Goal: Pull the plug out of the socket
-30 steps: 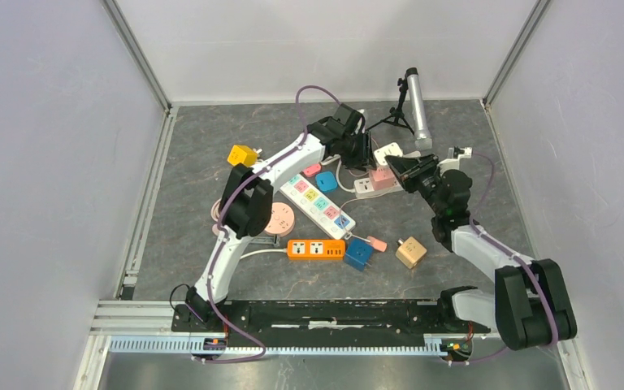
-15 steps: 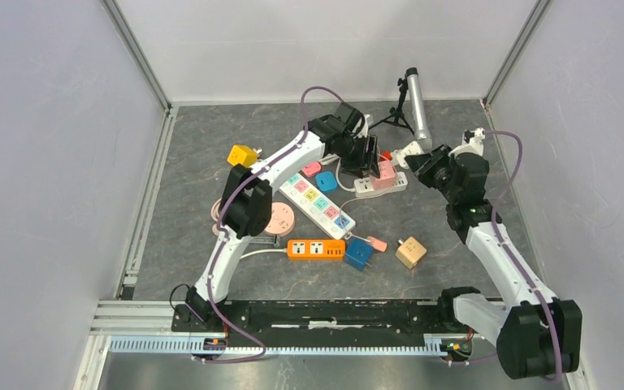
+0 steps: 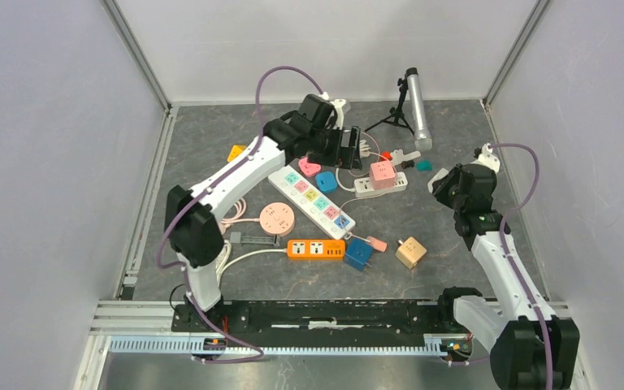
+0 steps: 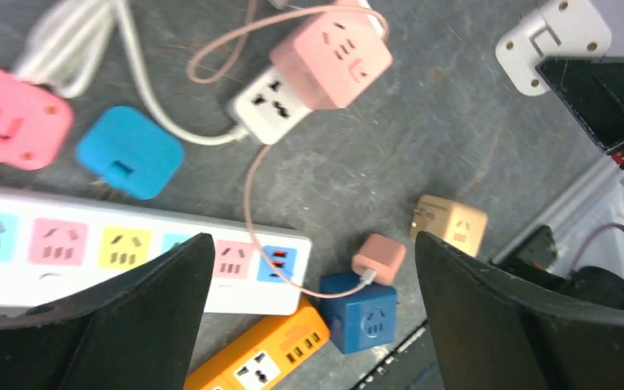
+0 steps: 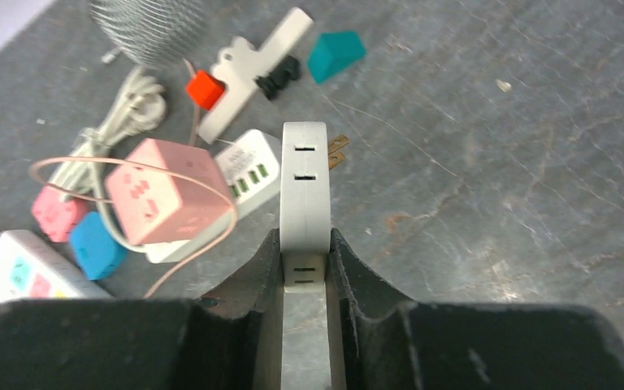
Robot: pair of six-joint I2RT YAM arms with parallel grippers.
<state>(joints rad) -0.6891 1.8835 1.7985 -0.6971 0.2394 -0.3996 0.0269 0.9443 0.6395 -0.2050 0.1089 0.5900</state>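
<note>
Pulled off the white socket strip (image 3: 363,188) and now well right of it, the white plug (image 5: 304,175) sits clenched in the right hand (image 5: 304,244) — prongs bare, job seemingly done — while the left hand (image 4: 309,260), released, has backed away.

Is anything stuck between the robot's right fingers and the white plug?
Nothing visible. The right fingers clamp straight onto both flat sides of the white plug, and its brass prongs stick out bare, apart from the white strip.

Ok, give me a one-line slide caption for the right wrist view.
Right hand grips a white adapter, prongs bare, apart from the pink cube socket.
</note>
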